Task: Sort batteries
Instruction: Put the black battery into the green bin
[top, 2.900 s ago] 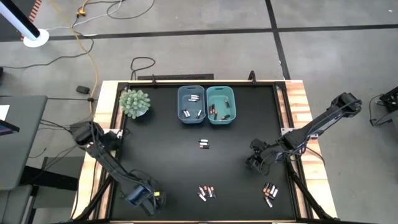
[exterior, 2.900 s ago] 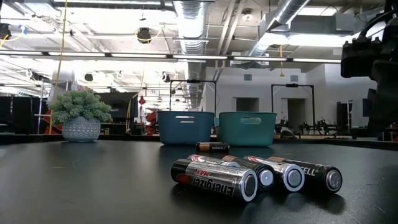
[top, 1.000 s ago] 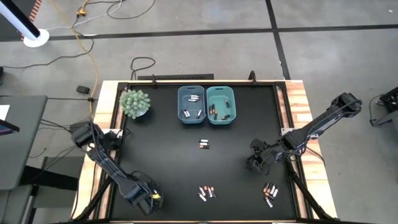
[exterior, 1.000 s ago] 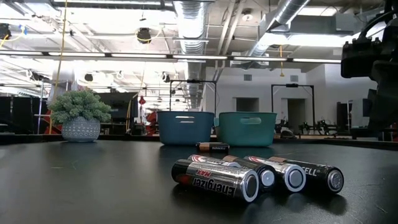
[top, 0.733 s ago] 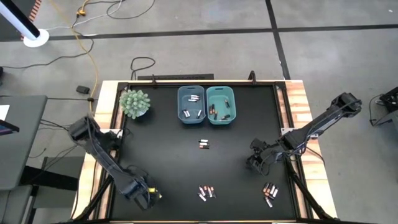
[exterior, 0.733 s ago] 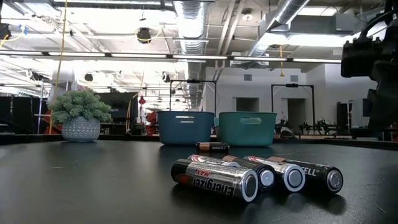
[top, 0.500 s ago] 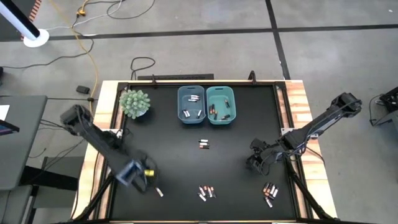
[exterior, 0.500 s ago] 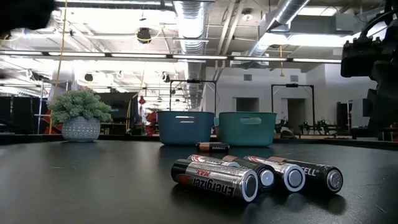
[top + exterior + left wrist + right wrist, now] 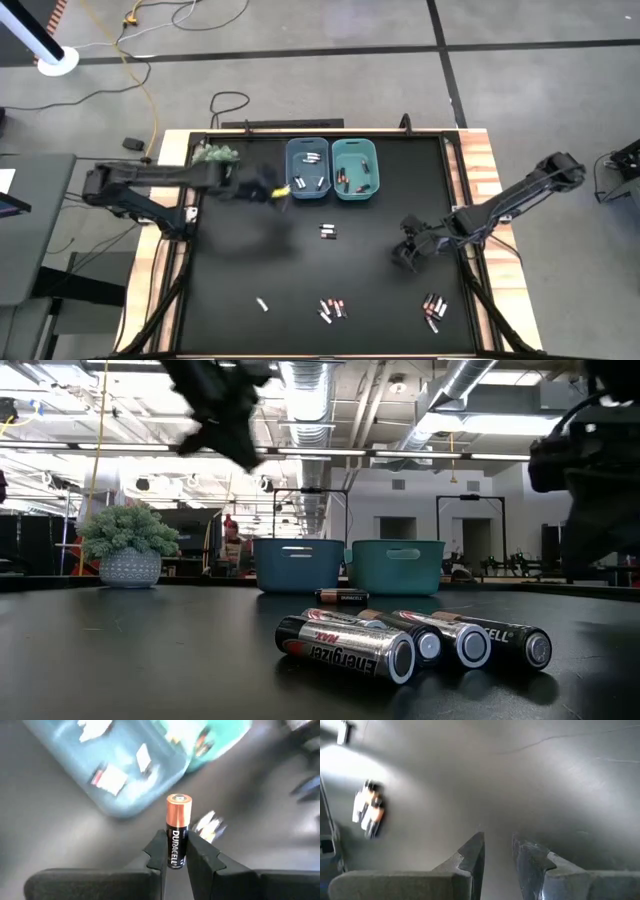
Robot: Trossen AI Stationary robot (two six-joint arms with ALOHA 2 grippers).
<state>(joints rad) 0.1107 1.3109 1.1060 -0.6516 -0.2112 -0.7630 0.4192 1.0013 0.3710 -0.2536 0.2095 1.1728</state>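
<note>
Currently my left gripper [image 9: 176, 851] pinches a copper-top battery [image 9: 178, 827] upright, just short of the two bins [image 9: 307, 167] by the table's [image 9: 250, 260] far edge, so it can drop in. My right gripper [image 9: 497, 852] waits, fingers slightly apart, empty, near the right edge.

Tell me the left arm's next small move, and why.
Probably carry on rightward past the blue bin to the teal bin, then release. The left gripper is shut on a black, copper-topped battery and hovers at the blue bin's left edge. The teal bin seems to hold the dark copper-ended cells and the blue one the silvery ones.
</note>
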